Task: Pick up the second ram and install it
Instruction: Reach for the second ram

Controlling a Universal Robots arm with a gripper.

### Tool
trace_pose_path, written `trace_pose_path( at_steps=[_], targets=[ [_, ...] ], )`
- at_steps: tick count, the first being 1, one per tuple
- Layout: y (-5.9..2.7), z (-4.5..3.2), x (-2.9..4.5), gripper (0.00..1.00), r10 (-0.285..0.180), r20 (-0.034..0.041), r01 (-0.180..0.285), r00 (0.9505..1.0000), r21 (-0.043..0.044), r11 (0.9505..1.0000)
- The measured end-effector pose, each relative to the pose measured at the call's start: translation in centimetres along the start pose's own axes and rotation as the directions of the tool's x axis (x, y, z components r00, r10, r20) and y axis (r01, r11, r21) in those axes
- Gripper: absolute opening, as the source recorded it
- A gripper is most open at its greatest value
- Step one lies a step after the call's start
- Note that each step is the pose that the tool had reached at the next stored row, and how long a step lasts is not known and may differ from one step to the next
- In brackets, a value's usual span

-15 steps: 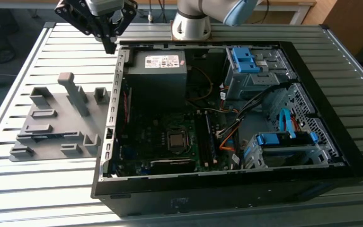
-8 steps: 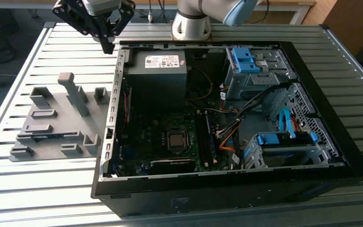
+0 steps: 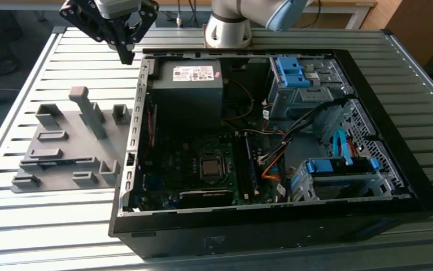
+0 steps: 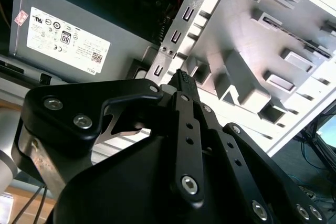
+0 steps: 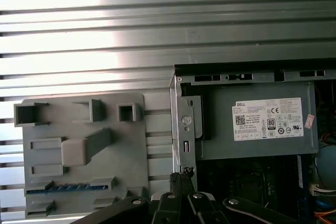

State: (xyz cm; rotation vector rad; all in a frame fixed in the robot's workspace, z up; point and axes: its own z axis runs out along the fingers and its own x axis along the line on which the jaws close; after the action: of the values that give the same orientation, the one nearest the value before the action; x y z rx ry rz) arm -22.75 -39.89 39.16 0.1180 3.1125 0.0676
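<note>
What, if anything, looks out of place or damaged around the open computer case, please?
Nothing stands out. The case sits flat on the table, the ram lies level in its slot on the grey tray, and the pincer hangs beside the case's corner, holding nothing.

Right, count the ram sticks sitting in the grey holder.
1. The second ram sits in a long slot of the grey holder. Its other slots look empty, though a deep slot could hide one.

bright daylight w/ glare on table slats [image 5: 157,24] – pc case [image 3: 276,234] inside dim
</note>
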Motion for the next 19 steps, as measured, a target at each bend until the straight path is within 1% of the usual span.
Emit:
trace_pose_path(
  at_steps=[14,19],
  targets=[
    [-0.05,-0.01,0.62,0.11,0.000,0.0000,0.000,1.0000,0.0000,1.0000],
    [-0.08,-0.02,0.95,0.11,0.000,-0.0001,0.000,1.0000,0.0000,1.0000]
  ],
)
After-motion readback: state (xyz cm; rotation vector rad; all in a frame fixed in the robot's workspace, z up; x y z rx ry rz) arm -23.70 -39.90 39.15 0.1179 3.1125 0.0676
